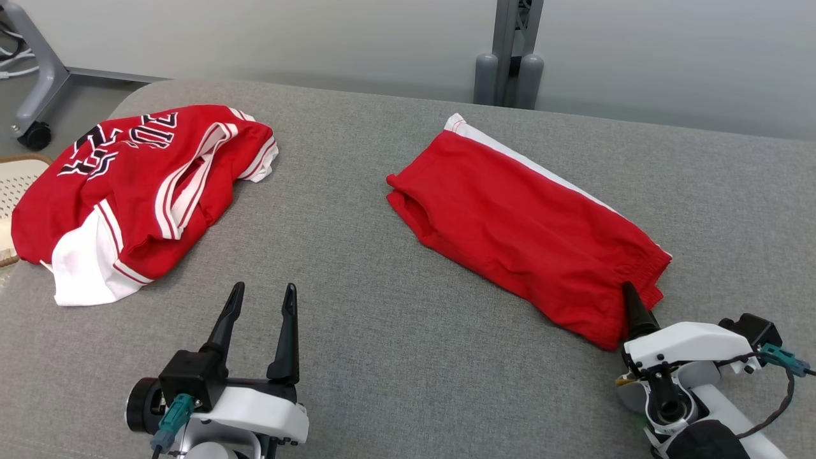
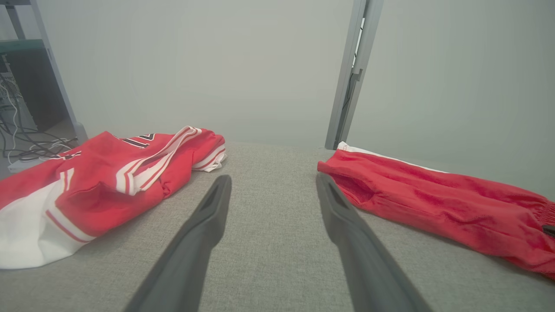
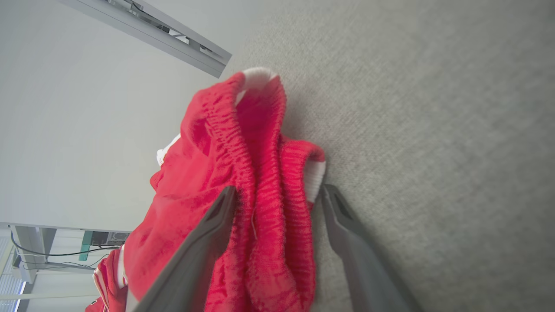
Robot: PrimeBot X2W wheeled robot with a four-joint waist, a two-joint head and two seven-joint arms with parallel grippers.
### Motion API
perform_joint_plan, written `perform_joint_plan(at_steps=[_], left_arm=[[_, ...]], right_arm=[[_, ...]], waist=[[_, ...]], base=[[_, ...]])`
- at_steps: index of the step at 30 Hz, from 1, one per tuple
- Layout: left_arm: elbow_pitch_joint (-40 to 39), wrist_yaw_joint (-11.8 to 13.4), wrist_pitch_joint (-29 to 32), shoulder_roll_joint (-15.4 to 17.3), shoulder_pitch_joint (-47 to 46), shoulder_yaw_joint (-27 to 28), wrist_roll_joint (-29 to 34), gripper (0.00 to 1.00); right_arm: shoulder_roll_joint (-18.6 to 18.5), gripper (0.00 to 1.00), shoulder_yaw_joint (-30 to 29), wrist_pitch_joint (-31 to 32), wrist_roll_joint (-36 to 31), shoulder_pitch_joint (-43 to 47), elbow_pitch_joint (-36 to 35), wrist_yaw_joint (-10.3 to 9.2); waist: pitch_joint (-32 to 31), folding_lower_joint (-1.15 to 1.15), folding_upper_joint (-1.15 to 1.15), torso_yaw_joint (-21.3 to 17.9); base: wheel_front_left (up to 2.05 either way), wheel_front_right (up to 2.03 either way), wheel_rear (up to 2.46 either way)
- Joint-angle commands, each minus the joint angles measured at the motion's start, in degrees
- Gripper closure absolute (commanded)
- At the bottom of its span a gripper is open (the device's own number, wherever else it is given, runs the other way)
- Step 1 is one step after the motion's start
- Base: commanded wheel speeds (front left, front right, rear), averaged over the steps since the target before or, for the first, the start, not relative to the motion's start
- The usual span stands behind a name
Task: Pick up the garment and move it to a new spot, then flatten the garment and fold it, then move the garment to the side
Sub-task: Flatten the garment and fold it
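A grey cloth-covered table (image 1: 382, 357) carries everything. The left hand (image 1: 264, 288) hangs just above it, fingers apart and empty. The right hand (image 3: 278, 190) has its fingers spread astride the waistband of the red shorts (image 1: 523, 229), which stretch away beyond its tips. A red jersey (image 1: 127, 191) lies rumpled ahead and left of the left hand.

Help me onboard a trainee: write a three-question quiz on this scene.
1. Fill in: the jersey lies on the robot's ____ of the shorts.
2. Which part of the shorts do the open right jaws straddle? A waistband; B leg hem; C middle.
3. True or false: the left jaws grip the jersey.
Key: 1 left; 2 A; 3 false.
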Motion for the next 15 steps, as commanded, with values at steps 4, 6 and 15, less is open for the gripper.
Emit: perform_joint_plan(at_steps=[4, 6, 15], left_arm=[[-0.2, 0.3, 0.0, 0.2, -0.7, 0.0, -0.2, 0.0], [0.0, 0.3, 0.0, 0.2, -0.9, 0.0, -0.3, 0.0], [0.3, 0.3, 0.0, 0.2, -1.4, -0.1, -0.4, 0.0]], right_arm=[[3.8, 0.0, 4.5, 2.8, 4.8, 1.5, 1.8, 0.48], [4.0, 0.0, 6.4, 3.0, 6.2, 0.8, 0.8, 0.53], [3.6, 1.0, 11.5, 0.6, 6.7, -3.1, 0.8, 0.61]], waist=[[0.2, 0.0, 0.0, 0.1], [0.2, 0.0, 0.0, 0.1], [0.3, 0.0, 0.0, 0.6]], base=[[0.0, 0.0, 0.0], [0.0, 0.0, 0.0], [0.0, 0.0, 0.0]])
